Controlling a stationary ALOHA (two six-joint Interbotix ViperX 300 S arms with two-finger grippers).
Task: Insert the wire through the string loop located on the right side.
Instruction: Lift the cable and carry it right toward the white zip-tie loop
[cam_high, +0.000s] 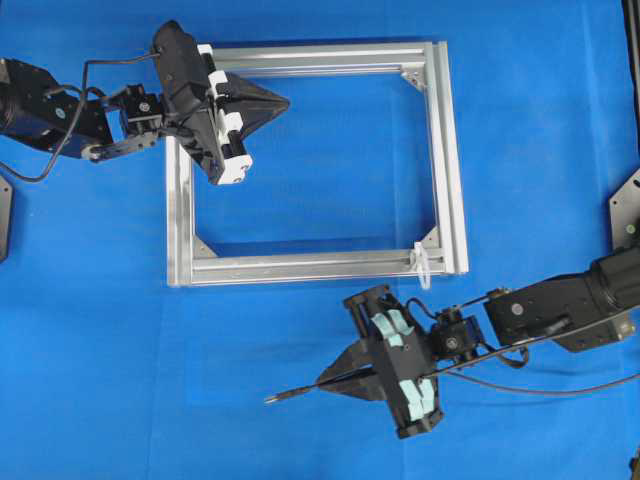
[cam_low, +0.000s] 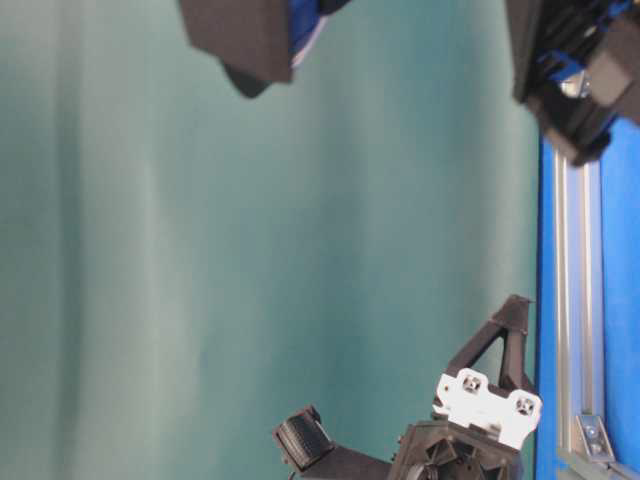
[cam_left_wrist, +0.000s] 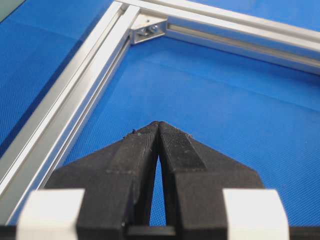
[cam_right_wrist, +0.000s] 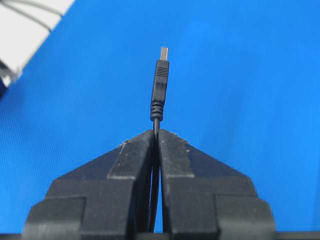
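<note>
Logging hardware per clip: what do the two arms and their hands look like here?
Both arms are black with thin black cables looped alongside. The left hand has black wedge-shaped fingers and white blocks on its body; the right hand matches in shape but carries pale teal strips.

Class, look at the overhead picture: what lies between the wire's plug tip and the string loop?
Blue table cover and part of the right gripper lie between the wire tip and the string loop, as the overhead view shows.

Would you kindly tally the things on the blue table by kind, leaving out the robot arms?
Silver aluminium frame: 1
White string loop: 1
Black wire: 1
Total: 3
</note>
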